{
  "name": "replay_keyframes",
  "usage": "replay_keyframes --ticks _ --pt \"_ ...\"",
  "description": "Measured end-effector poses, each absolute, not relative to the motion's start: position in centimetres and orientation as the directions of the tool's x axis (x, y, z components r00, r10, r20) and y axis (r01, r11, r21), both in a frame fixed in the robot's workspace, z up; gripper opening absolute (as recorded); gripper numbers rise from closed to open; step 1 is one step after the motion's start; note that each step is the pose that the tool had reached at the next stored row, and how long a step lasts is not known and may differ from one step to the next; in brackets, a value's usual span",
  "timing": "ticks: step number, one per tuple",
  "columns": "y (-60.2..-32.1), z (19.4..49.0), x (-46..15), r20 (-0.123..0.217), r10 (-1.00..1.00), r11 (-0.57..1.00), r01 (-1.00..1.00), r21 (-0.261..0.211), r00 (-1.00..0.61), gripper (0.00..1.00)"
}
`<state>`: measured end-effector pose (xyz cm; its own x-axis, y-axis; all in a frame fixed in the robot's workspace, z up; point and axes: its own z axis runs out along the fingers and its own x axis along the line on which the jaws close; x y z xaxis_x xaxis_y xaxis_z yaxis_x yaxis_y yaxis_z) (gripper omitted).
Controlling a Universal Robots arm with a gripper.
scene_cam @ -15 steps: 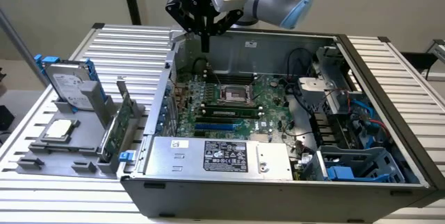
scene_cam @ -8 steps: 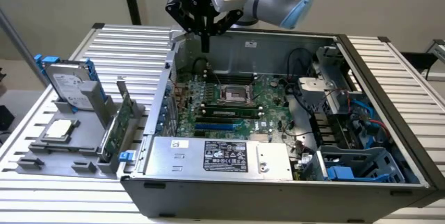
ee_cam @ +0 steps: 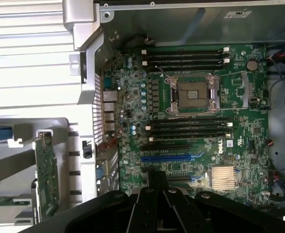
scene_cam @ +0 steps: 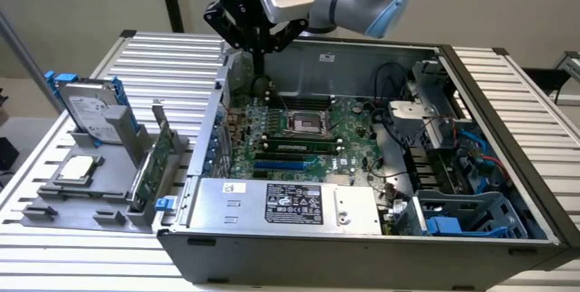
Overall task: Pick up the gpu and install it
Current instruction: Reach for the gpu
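Note:
The gpu (scene_cam: 152, 164) stands on edge in a grey holder (scene_cam: 109, 200) just outside the open computer case, on the exterior view's left; its green board and silver bracket show. In the wrist view the gpu (ee_cam: 46, 179) appears as a narrow green strip beside the case wall. My gripper (scene_cam: 259, 49) hangs above the far left corner of the case, well away from the gpu, shut with nothing in it. In the wrist view the gripper (ee_cam: 155, 190) points at the motherboard (ee_cam: 195, 121), near the blue card slot (ee_cam: 166, 158).
A silver hard drive with blue rails (scene_cam: 91, 110) and a small square chip (scene_cam: 75, 168) sit in the grey holder. The power supply (scene_cam: 281, 204) fills the case's near side. Cables and a blue drive cage (scene_cam: 453, 221) crowd the exterior view's right.

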<state>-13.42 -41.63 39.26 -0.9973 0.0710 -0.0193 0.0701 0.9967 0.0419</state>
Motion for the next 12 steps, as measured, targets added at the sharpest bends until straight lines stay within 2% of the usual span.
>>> replay_keyframes --ticks 12 --pt "-42.9 39.2 -18.5 -0.02 0.071 0.997 0.07 0.031 -0.997 0.11"
